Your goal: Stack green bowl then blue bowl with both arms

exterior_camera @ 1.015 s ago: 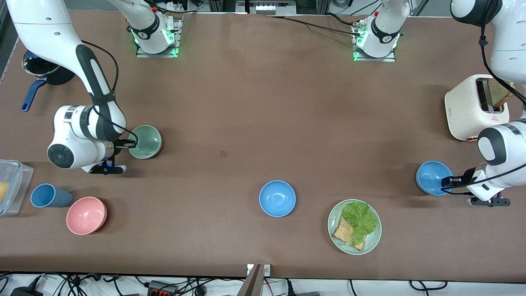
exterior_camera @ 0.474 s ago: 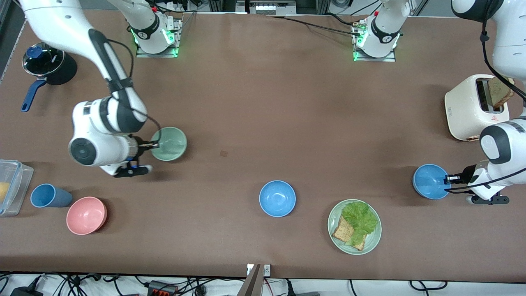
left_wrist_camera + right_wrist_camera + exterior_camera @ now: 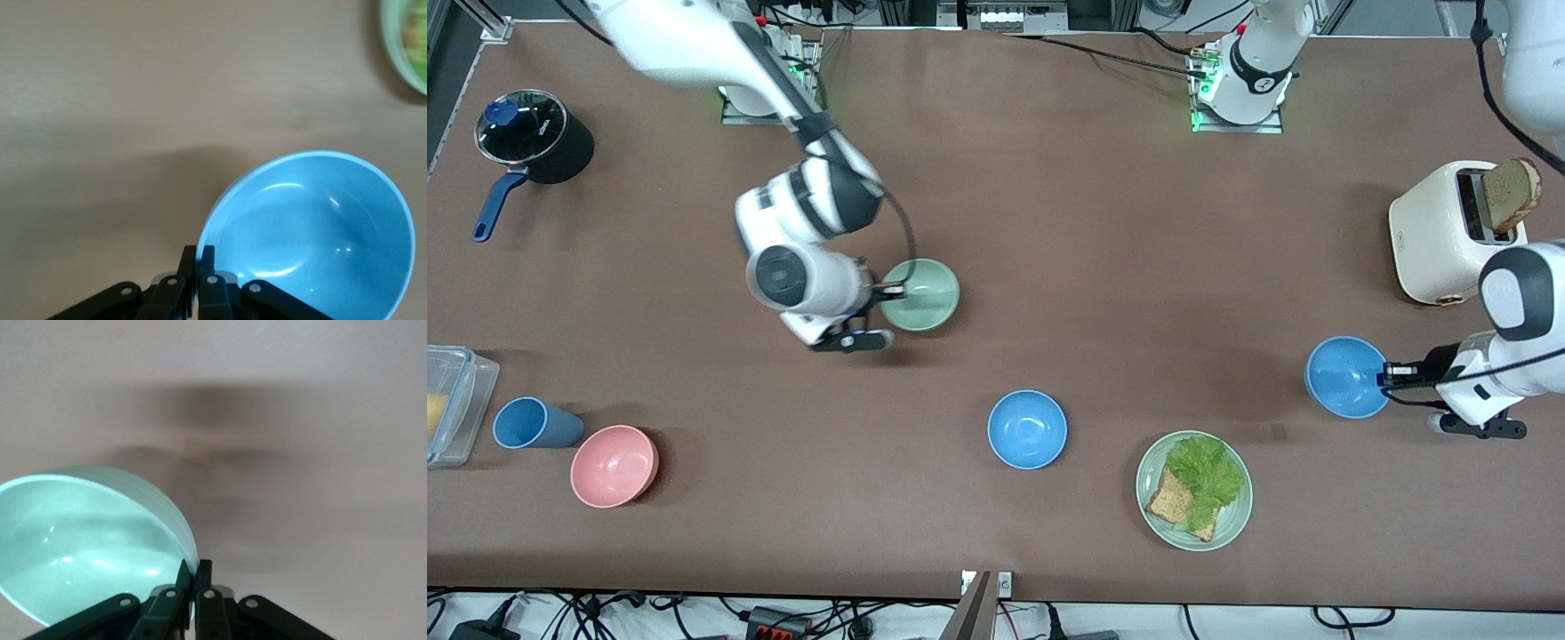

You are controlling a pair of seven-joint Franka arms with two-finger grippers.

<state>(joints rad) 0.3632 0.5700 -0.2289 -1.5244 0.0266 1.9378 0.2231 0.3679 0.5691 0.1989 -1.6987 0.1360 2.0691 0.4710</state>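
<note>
The green bowl (image 3: pixel 921 294) is being gripped by its rim in the closed fingers of the right gripper (image 3: pixel 889 289) and is being carried above the middle of the table (image 3: pixel 1049 231), far nearer the centre than a second ago, when it was being held near the right arm's end. A blue bowl (image 3: pixel 1347 377) is being pinched at its rim by the left gripper (image 3: pixel 1387 377), lifted over the table near the toaster (image 3: pixel 1449 233), and is being shifted only slightly toward the centre, while a second blue bowl (image 3: pixel 1027 429) is being left untouched beside the lettuce plate (image 3: pixel 1193 490)
</note>
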